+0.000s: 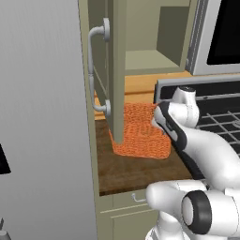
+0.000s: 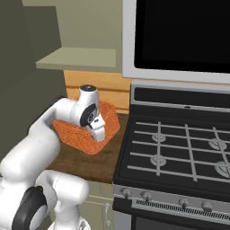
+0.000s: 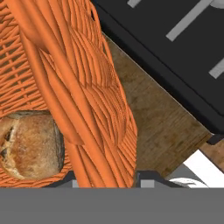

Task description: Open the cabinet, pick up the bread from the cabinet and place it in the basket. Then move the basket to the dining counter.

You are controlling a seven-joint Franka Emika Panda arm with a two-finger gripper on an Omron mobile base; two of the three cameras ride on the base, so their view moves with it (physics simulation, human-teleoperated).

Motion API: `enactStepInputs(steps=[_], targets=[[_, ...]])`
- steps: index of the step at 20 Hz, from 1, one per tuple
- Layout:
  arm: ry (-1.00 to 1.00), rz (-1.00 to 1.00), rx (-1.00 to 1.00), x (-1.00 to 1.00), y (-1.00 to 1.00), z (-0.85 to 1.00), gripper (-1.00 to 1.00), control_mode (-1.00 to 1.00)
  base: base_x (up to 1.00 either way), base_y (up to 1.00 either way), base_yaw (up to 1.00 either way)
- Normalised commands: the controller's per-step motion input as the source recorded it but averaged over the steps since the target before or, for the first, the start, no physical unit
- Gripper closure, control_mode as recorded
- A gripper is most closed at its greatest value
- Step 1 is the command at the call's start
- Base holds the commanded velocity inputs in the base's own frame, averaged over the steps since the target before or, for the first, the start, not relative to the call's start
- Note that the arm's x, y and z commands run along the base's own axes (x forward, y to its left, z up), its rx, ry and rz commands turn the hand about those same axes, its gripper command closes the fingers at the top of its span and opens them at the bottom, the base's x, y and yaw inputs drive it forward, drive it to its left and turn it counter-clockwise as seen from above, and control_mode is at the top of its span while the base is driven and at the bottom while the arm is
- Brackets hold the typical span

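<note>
The cabinet [image 1: 116, 56] stands with its door swung open, silver handle [image 1: 96, 70] facing me, the shelf [image 2: 81, 58] inside bare. Below it the orange basket [image 1: 140, 136] [image 2: 72, 133] rests on the short dark wood countertop [image 1: 136, 168]. The bread [image 3: 28, 144], a brown crusty loaf, lies inside the basket [image 3: 87, 87]. My gripper [image 3: 107, 181] [image 2: 99, 132] reaches down over the basket's stove-side wall, one fingertip inside and one outside. Whether the tips press the wicker is unclear. The dining counter is out of view.
A black stove [image 2: 179, 148] with grates adjoins the countertop on the right, a microwave [image 2: 179, 36] above it. The open door hangs over the basket's left end. A tall grey panel [image 1: 42, 117] closes off the left. Drawers [image 1: 122, 206] sit below the countertop.
</note>
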Motion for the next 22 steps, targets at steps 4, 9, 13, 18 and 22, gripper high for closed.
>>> enactStepInputs(steps=[4, 9, 13, 18, 22], targets=[[-0.05, -0.05, 0.15, -0.30, 0.00, 0.30, 1.00, -1.00, 0.00, 0.00, 0.00], [0.10, -0.01, 0.20, -0.08, -0.05, 0.66, 1.00, -1.00, 0.00, 0.00, 0.00], [0.20, -0.05, 0.19, -0.04, -0.06, 0.66, 1.00, -1.00, 0.00, 0.00, 0.00], [0.24, -0.07, 0.04, -0.12, 0.00, 0.38, 1.00, -1.00, 0.00, 0.00, 0.00], [0.10, -0.04, 0.00, -0.30, 0.00, 0.21, 1.00, -1.00, 0.00, 0.00, 0.00]])
